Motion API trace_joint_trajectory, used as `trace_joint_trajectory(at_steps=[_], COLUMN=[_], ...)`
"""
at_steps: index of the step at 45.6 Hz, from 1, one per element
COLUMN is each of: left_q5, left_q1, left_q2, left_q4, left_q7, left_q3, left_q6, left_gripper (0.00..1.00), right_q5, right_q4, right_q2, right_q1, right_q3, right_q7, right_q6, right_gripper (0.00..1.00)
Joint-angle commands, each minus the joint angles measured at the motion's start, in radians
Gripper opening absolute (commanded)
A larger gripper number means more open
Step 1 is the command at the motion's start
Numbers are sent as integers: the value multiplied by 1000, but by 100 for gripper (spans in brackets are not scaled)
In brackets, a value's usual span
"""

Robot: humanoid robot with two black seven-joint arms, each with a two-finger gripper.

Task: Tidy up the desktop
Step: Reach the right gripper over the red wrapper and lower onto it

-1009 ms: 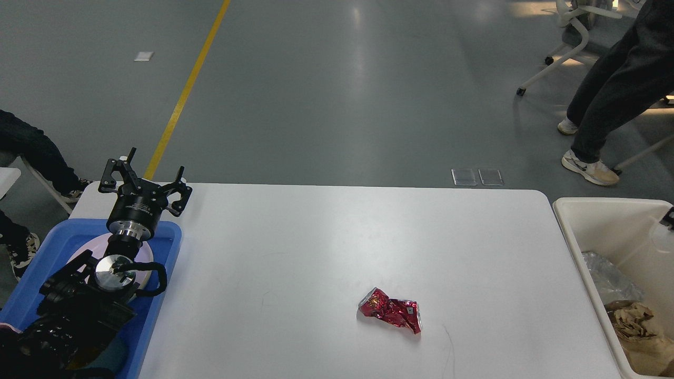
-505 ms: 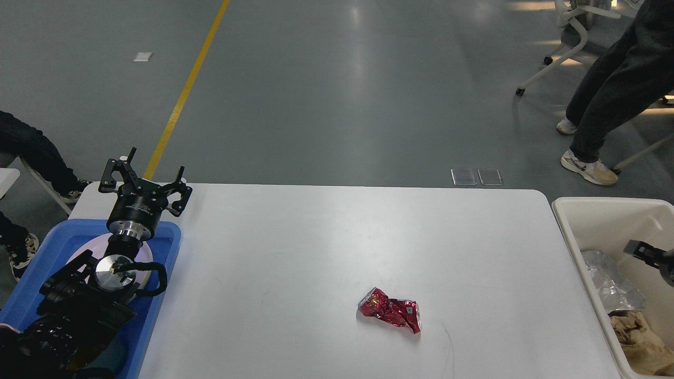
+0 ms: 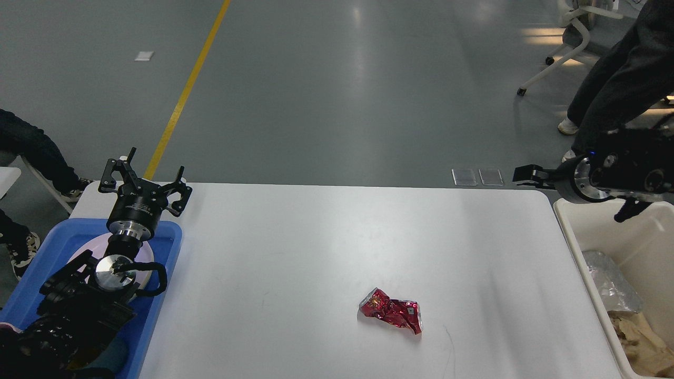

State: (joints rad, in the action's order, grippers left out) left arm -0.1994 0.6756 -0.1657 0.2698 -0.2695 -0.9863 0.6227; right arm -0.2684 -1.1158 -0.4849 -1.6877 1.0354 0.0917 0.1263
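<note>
Left gripper (image 3: pixel 149 176) spread wide; right gripper (image 3: pixel 526 173) perhaps parted, unclear; white desktop (image 3: pixel 316 242), grey floor (image 3: pixel 342 95).

no legible text, labels, or signs

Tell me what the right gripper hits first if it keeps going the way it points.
Probably the white desktop: the right gripper points mostly down, tilted left. Its height is unclear.

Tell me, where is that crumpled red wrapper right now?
In the head view, the crumpled red wrapper lies alone on the white desktop, right of centre near the front edge, apart from both hands and left of the cream bin.
</note>
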Motion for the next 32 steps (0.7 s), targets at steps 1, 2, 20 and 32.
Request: trace_joint_trajectory(at_steps=[1, 2, 20, 32], left_q5=[0, 0, 0, 0], left_q1=[-1, -1, 1, -1], left_q2=[0, 0, 0, 0], left_q4=[0, 0, -1, 0], left_q7=[-1, -1, -1, -1], left_q3=[0, 0, 0, 0], left_q6=[0, 0, -1, 0], left_gripper=[97, 97, 97, 97], right_q5=[3, 5, 6, 2], right_q4=[-98, -99, -148, -156], right_q2=[87, 106, 350, 466], right_q1=[-173, -190, -346, -256], right_q3=[17, 17, 2, -5], right_q7=[-3, -3, -1, 2], right_q6=[205, 240, 541, 342], right_gripper=[100, 100, 100, 99])
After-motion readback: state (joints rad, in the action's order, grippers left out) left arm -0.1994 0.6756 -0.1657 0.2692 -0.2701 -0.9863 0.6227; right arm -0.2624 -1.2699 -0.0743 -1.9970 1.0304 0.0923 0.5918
